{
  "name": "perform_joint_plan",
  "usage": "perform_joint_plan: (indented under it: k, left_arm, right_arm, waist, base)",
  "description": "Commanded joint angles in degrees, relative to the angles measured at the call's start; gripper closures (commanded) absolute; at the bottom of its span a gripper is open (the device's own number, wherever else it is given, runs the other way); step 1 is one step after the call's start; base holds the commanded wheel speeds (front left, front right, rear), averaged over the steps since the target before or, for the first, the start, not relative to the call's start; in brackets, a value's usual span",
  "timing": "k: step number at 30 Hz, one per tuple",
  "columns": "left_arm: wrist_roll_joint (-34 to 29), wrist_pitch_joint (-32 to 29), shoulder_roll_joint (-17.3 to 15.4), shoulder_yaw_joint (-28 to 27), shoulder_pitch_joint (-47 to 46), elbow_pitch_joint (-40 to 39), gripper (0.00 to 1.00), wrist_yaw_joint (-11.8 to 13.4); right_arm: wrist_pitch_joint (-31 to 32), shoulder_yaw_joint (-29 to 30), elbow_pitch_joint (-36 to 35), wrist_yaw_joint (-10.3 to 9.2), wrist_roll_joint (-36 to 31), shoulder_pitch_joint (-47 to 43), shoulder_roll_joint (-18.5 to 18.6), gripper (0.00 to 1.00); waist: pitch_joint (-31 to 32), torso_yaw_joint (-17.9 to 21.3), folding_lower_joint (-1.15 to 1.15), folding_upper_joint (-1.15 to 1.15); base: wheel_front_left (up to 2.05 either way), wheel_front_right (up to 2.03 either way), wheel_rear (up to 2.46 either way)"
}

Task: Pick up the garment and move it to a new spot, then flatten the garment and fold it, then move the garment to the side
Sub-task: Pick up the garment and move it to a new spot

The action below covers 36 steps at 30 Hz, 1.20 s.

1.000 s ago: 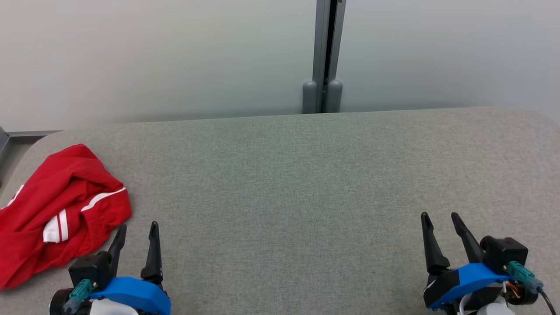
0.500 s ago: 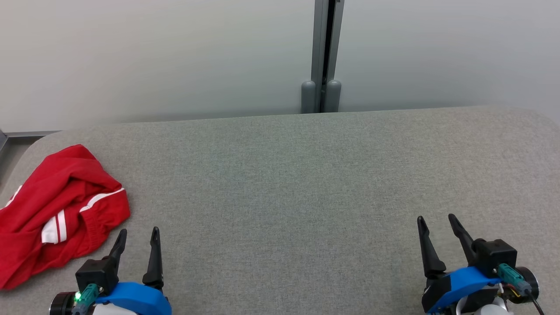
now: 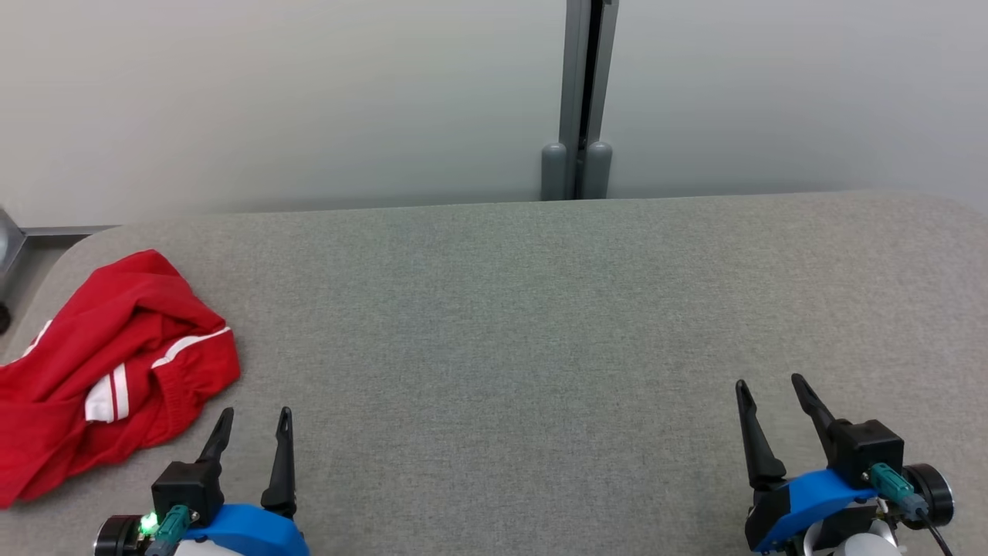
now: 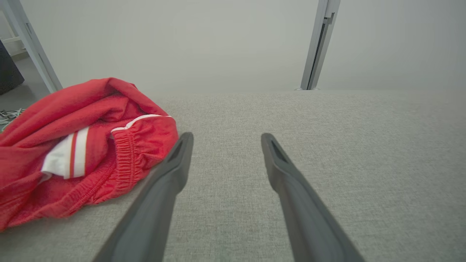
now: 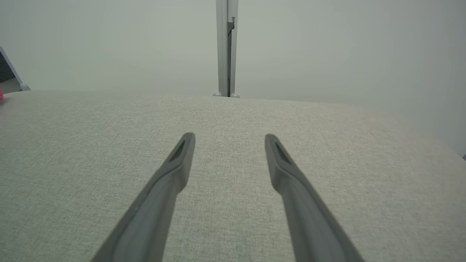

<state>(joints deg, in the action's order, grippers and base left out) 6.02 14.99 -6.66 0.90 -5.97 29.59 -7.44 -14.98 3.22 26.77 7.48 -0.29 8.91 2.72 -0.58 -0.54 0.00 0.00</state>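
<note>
On the grey table (image 3: 502, 309), danger of catching only one loose fold of the crumpled red garment (image 3: 108, 371), lying just left of the left gripper (image 3: 255, 413) and slightly ahead of its fingertips, then dragging it bunched or dropping it. Counted: one table, one garment, two grippers, both with fingers spread and empty, the right gripper (image 3: 770, 381) well apart from the cloth.

Soft, even, bright light covers the grey worktop (image 3: 540, 309), without glare; a faint shadow lies along its far edge. In the wrist views the fingers (image 4: 160, 196) blur slightly toward the lens.
</note>
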Motion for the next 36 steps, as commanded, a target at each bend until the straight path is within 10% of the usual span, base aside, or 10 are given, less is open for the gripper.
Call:
perform_joint_plan:
  k: [1, 23, 36]
  left_arm:
    - [0.37, 0.29, 0.19, -0.2, -0.47, 0.08, 0.0, -0.09]
    - [2.89, 0.29, -1.13, -6.9, -0.64, 1.75, 0.0, -0.08]
    - [6.88, 0.29, -1.62, -7.12, -3.93, 2.16, 0.0, -0.08]
  right_arm:
    - [-0.31, -0.31, 0.02, 0.02, 0.44, -0.42, 0.3, 0.0]
    - [-0.27, -7.87, 1.39, 0.02, 2.49, 4.64, 0.31, 0.0]
    - [-0.26, -10.7, 0.5, 0.02, 2.02, 6.92, 0.3, 0.0]
  waist:
    - [-0.24, -0.96, 0.0, 0.0]
    - [-4.62, -21.52, 0.0, 0.0]
    - [-8.22, -21.93, 0.0, 0.0]
  base:
    - [0.0, 0.0, 0.0]
    - [0.0, 0.0, 0.0]
    - [0.0, 0.0, 0.0]
